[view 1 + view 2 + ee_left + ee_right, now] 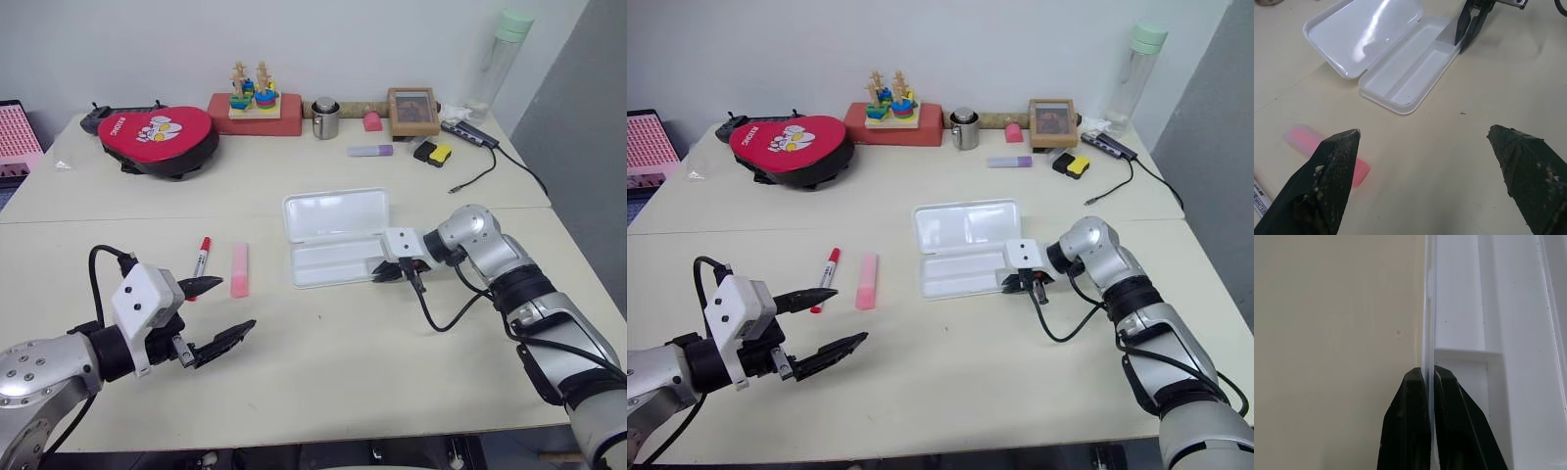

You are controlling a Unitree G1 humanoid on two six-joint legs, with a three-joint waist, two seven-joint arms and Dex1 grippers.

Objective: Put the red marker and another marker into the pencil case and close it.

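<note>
Pencil case [333,240], a flat white plastic hinged box, lies open mid-table with its glossy lid laid back and its shallow divided tray bare; the right gripper [384,271] pinches the tray's near right wall between its closed black fingers. Well to its left lie the stubby all-pink highlighter [239,270] and, just beside it, the slim white red-capped marker [201,257]. The left gripper [215,315] hovers near them, jaws spread wide around nothing.

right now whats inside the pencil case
Nothing: the open pencil case shows a bare white tray with a divider. The red marker and pink highlighter lie outside on the table. The right gripper pinches the tray's wall.
</note>
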